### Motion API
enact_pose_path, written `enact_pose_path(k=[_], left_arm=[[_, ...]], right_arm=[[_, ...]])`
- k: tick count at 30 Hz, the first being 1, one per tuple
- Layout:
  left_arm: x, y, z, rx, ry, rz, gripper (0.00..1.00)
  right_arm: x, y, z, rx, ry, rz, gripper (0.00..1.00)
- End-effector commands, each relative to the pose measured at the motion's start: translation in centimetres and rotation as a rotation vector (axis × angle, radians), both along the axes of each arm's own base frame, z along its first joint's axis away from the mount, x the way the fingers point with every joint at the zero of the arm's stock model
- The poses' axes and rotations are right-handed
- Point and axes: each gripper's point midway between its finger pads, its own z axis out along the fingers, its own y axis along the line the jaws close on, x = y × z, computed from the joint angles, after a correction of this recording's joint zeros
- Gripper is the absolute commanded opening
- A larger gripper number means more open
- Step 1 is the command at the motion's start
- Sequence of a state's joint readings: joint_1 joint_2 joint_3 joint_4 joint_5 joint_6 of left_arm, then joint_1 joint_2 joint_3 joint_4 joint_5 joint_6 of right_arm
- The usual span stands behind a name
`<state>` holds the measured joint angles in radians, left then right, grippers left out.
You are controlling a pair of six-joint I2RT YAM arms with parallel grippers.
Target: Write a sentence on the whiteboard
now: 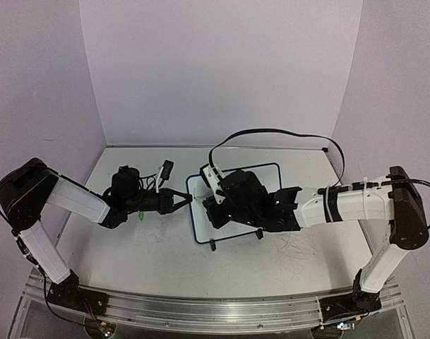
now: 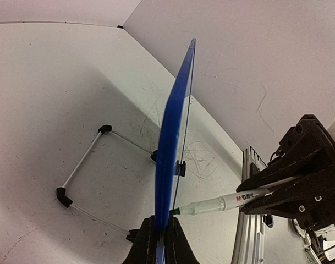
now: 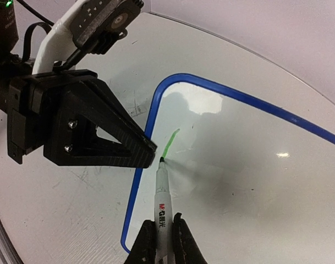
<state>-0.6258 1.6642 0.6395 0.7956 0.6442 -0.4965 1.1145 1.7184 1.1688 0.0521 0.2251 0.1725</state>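
Observation:
The whiteboard (image 1: 267,166), white with a dark blue rim and two black feet, stands tilted at the table's middle. My left gripper (image 1: 188,198) is shut on its left rim; the left wrist view shows the board edge-on (image 2: 175,121) between the fingers (image 2: 160,236). My right gripper (image 3: 163,242) is shut on a white marker (image 3: 163,203) with a green tip. The tip touches the board's face (image 3: 239,165) near the left rim, at the lower end of one short green stroke (image 3: 170,144). No words of the sentence show. The marker (image 2: 228,202) also shows in the left wrist view.
The board's wire stand (image 2: 82,165) rests on the tabletop behind it. Faint grey scribbles (image 1: 299,247) mark the tabletop. A black cable (image 1: 285,133) loops over the back. An aluminium rail (image 1: 215,311) runs along the near edge. Walls close in on three sides.

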Motion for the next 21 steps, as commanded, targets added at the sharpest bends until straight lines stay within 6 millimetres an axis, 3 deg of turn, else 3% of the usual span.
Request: enact_pose_path(k=[1,7,16,21], left_arm=[[-0.8,-0.7,1.6,-0.038,-0.04,-0.041,0.0],[-0.8,-0.6,1.6,-0.037,-0.039,-0.04,0.0],[-0.7,-0.7,1.3,-0.034,-0.033,-0.04,0.0],[-0.7,-0.7,1.4,-0.035,-0.035,-0.041,0.0]], right_arm=[[-0.2,-0.7,0.0,0.01,0.017,-0.014,0.0],[-0.1,-0.8,0.2,0.015,0.013,-0.025,0.0],[0.0,-1.4,6.6,0.164,-0.086,-0.011,0.0],[0.5,-0.5,6.3,0.157,-0.085,0.003,0.0]])
